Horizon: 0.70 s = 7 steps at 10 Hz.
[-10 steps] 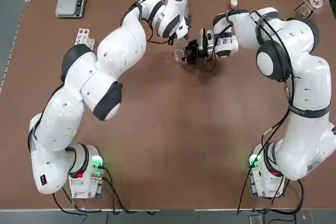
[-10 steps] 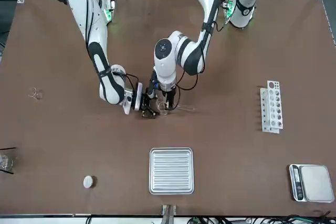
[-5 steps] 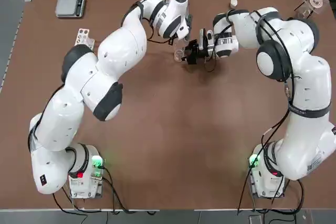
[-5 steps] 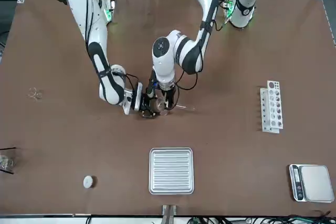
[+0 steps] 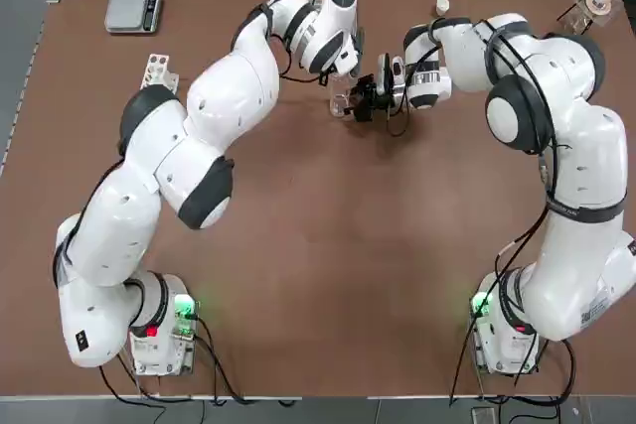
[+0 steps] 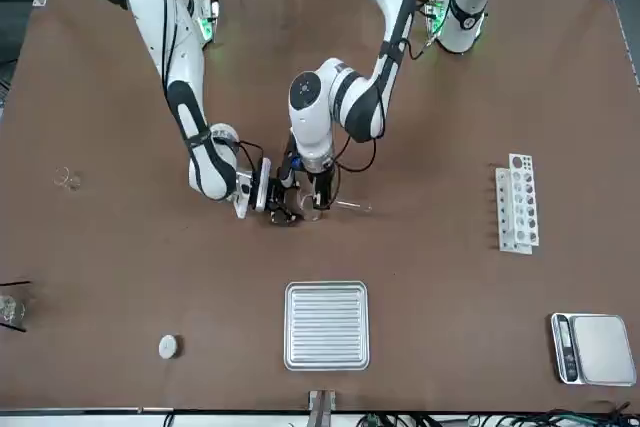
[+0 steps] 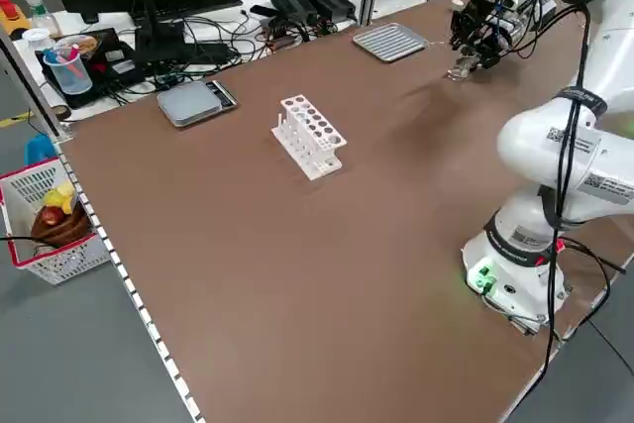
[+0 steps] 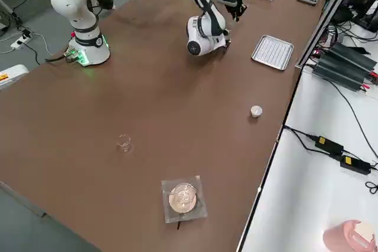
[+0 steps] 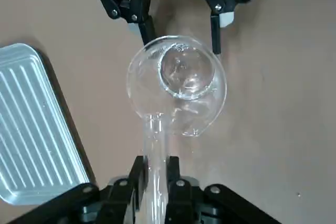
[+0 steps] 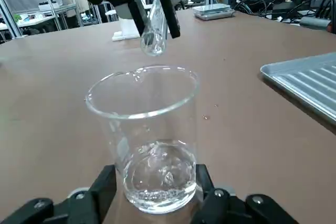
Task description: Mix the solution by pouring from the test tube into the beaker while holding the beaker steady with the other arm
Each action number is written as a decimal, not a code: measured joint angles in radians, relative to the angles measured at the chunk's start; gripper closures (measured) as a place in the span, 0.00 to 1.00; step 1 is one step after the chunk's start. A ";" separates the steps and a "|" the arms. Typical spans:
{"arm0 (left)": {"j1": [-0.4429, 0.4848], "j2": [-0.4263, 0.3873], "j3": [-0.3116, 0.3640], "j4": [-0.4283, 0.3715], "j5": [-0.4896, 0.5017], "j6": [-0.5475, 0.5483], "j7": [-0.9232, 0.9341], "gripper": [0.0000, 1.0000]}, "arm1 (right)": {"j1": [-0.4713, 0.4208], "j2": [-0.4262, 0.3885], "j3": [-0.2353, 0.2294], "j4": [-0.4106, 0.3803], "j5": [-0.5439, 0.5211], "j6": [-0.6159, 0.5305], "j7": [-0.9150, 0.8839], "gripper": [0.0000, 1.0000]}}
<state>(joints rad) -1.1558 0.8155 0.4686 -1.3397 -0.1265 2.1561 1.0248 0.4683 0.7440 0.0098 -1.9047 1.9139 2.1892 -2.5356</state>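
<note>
Writing: none readable anywhere, no brand or label legible on the arms, the scale [image 6: 594,348] or the glassware.
Beaker [image 10: 149,137]: standing upright on the brown worktop [image 5: 328,275], round mouth facing up, a little clear liquid at the bottom; it sits between the silver tray [image 6: 326,324] and the arms' bases.
Right claw [image 10: 152,192]: clenched on the base of the beaker, one dark finger on each side, reaching in low and level over the worktop.
Test tube [image 9: 155,153]: long axis tipped down toward the beaker, open end just above the rim and over the mouth, not touching the glass as far as the right wrist view shows.
Left claw [image 9: 155,174]: clamped on the upper part of the test tube, poised directly above the beaker.
Rack [image 7: 310,135]: white, many holes, well apart from the beaker, on the left arm's side.
Hard to see: in the top view both claws [image 5: 360,96] crowd over the beaker, so the glass barely shows; the tube's closed end is hidden behind the left claw's fingers [image 9: 176,182]; whether liquid is running is not discernible.
</note>
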 joint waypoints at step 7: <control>0.003 0.001 0.001 0.018 -0.016 -0.029 -0.008 0.79 | -0.004 0.000 0.001 0.000 0.000 -0.001 0.000 0.31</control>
<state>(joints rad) -1.1531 0.8161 0.4694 -1.3216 -0.1430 2.1270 1.0166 0.4639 0.7440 0.0105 -1.9047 1.9139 2.1887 -2.5356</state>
